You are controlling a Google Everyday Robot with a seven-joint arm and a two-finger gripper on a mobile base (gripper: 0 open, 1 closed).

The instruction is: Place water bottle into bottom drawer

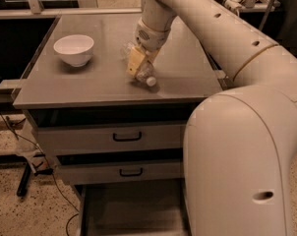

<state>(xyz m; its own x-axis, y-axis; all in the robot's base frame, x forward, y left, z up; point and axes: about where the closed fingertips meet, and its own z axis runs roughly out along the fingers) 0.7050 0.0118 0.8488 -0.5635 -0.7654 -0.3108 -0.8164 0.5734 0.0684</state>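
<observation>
**Gripper at bottle on cabinet top, drawer drop not yet begun**

Gripper (138,64) is down at the cabinet top (99,85), right over the water bottle (146,75). The bottle lies tilted under it w/ its white cap pointing toward the front edge. From my view I can't tell if the gripper has actually clamped the bottle or just sits over it. I also can't tell if the bottle is off the surface or touching it. The bottom drawer (133,213) is pulled out at floor level, below the two shut drawers (109,137) w/ black handles. The white bowl (74,49) sits well apart to the left on the same top.

What could go wrong from here, imo:
- Thin crinkled plastic will give under squeeze. If the grip is off-centre, the bottle could pivot or squirt out on lift, then roll off the front edge.
- The path goes out over the front edge, down past two drawer fronts, then into the tray. A bottle hanging at an angle could clip the edge or a handle & get knocked loose.
- The robot's body (242,156) hides the right part of the drawer from me, so I'd judge the drop partly blind. If released too high, the bottle may bounce over the low walls.
- The bowl is prob no issue unless the arm swings left.
</observation>
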